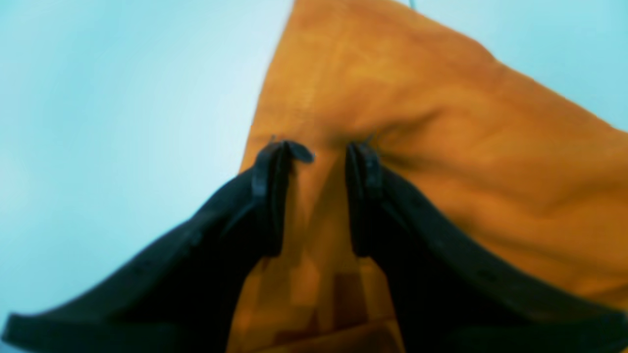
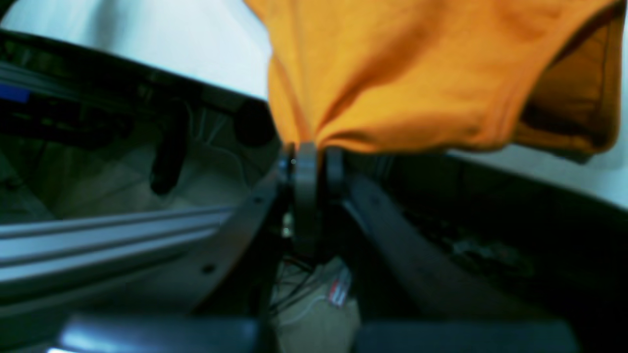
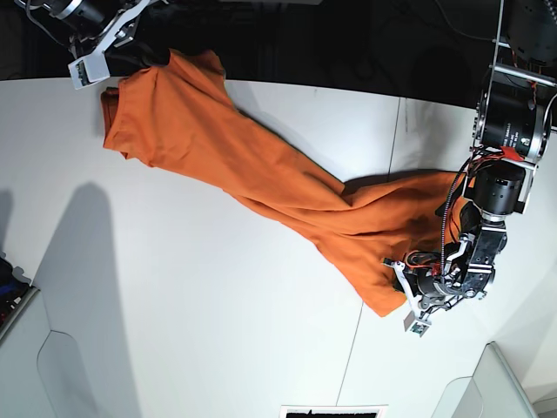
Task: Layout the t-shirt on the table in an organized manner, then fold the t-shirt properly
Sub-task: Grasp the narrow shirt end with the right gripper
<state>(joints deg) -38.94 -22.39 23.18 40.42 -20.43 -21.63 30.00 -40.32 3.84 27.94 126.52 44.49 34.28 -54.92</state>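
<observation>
The orange t-shirt (image 3: 261, 165) lies pulled into a long diagonal band across the white table (image 3: 218, 305), from the far left corner to the near right. My right gripper (image 3: 139, 48) is at the table's far left edge. In the right wrist view that gripper (image 2: 309, 152) is shut on a pinch of the t-shirt (image 2: 392, 73), with fabric fanning out above the tips. My left gripper (image 3: 402, 277) is at the shirt's near right end. Its fingers (image 1: 282, 157) stand partly apart, with the t-shirt (image 1: 417, 122) lying fairly smooth beneath them and creases drawn toward them.
A thin dark seam (image 3: 396, 139) crosses the table on the right. Grey bins stand at the near left corner (image 3: 35, 366) and near right corner (image 3: 487, 383). Beyond the far edge is a dark drop with metal rails (image 2: 98, 240) and cables.
</observation>
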